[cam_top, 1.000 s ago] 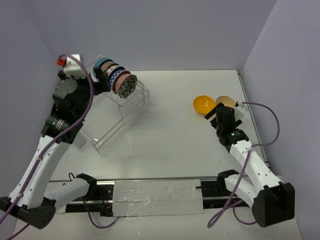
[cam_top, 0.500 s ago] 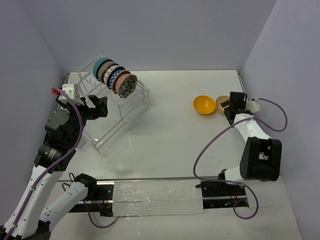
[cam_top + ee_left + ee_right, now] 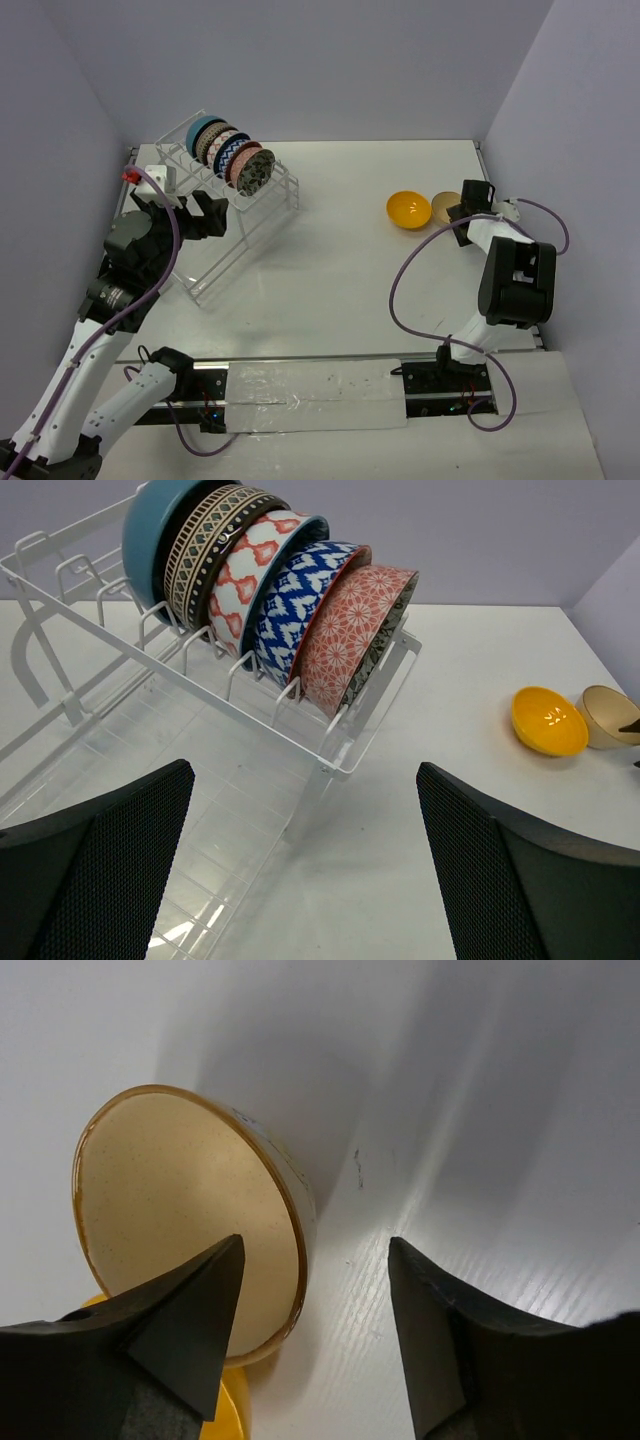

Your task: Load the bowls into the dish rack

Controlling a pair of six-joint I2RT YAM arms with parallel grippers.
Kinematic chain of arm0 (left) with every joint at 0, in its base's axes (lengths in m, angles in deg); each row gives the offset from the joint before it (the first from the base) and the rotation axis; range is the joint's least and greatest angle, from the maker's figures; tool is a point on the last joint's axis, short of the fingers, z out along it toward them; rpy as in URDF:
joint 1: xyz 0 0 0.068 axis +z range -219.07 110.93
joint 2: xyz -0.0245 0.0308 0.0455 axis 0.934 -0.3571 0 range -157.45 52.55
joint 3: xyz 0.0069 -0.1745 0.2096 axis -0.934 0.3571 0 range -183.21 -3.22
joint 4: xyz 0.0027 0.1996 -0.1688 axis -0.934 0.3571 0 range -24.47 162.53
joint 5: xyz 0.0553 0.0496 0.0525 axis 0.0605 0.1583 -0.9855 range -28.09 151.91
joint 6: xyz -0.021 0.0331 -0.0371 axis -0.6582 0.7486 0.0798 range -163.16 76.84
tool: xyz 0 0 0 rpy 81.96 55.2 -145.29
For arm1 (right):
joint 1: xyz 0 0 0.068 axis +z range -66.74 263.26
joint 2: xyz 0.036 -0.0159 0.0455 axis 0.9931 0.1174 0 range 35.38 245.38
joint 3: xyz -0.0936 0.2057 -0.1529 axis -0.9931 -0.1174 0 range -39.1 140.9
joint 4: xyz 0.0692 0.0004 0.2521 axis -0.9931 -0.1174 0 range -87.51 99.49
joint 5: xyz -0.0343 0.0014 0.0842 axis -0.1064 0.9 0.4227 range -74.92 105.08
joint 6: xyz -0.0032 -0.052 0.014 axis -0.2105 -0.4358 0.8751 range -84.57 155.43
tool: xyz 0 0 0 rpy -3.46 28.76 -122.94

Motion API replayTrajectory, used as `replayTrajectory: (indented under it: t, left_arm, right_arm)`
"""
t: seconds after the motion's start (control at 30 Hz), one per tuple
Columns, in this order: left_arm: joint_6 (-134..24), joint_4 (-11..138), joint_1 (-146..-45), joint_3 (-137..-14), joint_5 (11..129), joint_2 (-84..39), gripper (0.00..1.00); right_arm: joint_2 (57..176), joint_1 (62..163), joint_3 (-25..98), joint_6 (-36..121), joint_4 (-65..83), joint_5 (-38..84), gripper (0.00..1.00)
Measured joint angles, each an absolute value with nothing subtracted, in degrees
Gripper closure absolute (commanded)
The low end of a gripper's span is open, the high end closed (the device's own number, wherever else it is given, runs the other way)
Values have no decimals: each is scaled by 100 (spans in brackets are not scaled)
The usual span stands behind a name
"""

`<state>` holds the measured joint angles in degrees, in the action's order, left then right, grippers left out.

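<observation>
- Dish rack (image 3: 215, 275) of thin white wire stands at the upper left of the overhead view, on the white table (image 3: 340, 290).
- Five bowls stand on edge in the top tier of the dish rack, packed close in one row.
- From the far end, they are a teal bowl (image 3: 150, 530), a dark banded bowl (image 3: 205, 545), a white-and-salmon bowl (image 3: 250, 580) and a blue-and-white bowl (image 3: 300, 605). A salmon flowered bowl (image 3: 350, 645) sits last, nearest the rack's corner.
- Just below and left of that row in the overhead view hovers the left gripper (image 3: 303, 780). Its fingers are spread wide and hold nothing; only the rack's lower tier and the table show between them.
- At the right of the overhead view, well apart from the rack, the yellow bowl (image 3: 409, 210) sits upright on the table.
- Just to its right sits the tan bowl (image 3: 445, 206); whether the two touch cannot be told.
- At the tan bowl is the right gripper (image 3: 313, 1250), its jaws parted and clamped on nothing.
- In the right wrist view, one finger (image 3: 180, 1330) lies over the bowl's inside and the other finger (image 3: 450, 1340) over bare table, with the bowl's wall between them. Whether either finger touches the bowl cannot be told.
</observation>
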<state>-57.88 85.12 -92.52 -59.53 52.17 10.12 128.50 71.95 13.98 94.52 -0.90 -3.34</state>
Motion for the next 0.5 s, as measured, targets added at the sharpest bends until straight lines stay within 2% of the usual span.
replayTrajectory:
  t: [0.23, 0.5]
  left_arm:
    - [-5884, 8512, -9252, -5953, 5400, 988, 1]
    - [-6005, 8521, -9252, -5953, 5654, 682, 1]
  right_arm:
    - [13110, 7160, 1450, 9456, 43, -231, 52]
    - [13132, 7158, 1450, 9484, 154, -224, 88]
